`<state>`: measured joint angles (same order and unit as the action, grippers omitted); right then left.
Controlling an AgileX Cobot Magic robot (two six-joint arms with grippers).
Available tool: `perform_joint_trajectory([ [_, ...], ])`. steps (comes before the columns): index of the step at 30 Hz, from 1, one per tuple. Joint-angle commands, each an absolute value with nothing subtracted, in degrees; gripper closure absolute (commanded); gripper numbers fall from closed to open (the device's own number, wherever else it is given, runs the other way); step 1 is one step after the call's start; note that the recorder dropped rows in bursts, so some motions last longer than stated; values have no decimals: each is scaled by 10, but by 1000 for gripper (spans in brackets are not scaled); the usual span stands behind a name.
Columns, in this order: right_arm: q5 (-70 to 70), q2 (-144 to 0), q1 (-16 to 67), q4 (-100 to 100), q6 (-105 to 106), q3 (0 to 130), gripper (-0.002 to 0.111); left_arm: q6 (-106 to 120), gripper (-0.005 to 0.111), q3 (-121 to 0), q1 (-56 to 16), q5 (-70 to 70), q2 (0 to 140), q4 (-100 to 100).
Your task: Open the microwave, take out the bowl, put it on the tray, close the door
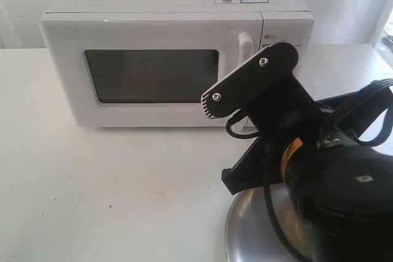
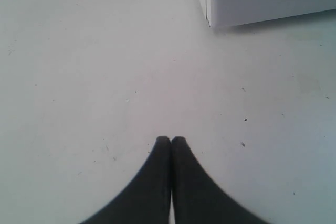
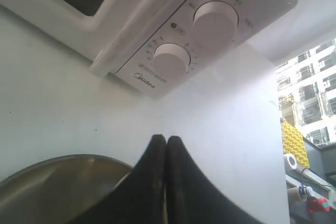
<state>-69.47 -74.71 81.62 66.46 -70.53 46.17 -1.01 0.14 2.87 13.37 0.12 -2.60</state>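
- At the back of the white surface (image 1: 110, 182), the Midea microwave (image 1: 172, 29) stands with its door (image 1: 153, 99) shut flush. By my reading, all of the task is done.
- You can see part of the bowl in the right wrist view, behind the fingers. I judge it sits on the steel tray, but most of it is hidden.
- Your right hand (image 3: 166, 140) has its fingers pressed together and holds nothing. It hangs above the rim of the steel tray (image 3: 58, 182) and faces the two round knobs (image 3: 170, 59).
- In the exterior view your right arm (image 1: 319, 151) rises in front of the bar handle (image 1: 245, 46).
- Your left hand (image 2: 170, 141) is likewise pressed together and empty, over bare surface just off the microwave's lower corner.
- Left for you: only to draw your right arm back. Drawing it back looks like the step in hand.
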Motion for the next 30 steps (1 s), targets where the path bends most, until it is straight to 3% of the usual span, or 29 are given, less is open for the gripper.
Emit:
perform_joint_trajectory([
  [1,-700,-739,817,660,-706,458,108,-12,107,0,26,134,0,-22],
  [5,-700,-721,816,634,-751,458,108,-12,107,0,26,134,0,-22],
  [11,-700,-651,806,596,-1205,431,108,-12,107,0,26,134,0,-22],
  [15,-446,-572,746,634,-1206,378,108,-12,107,0,26,134,0,-22],
  [17,-309,-526,695,682,-1206,352,108,-12,107,0,26,134,0,-22],
  [23,-110,-364,503,654,-1206,278,108,-12,107,0,26,134,0,-22],
  [30,-12,-104,283,472,-1206,129,108,-12,107,0,26,134,0,-22],
])
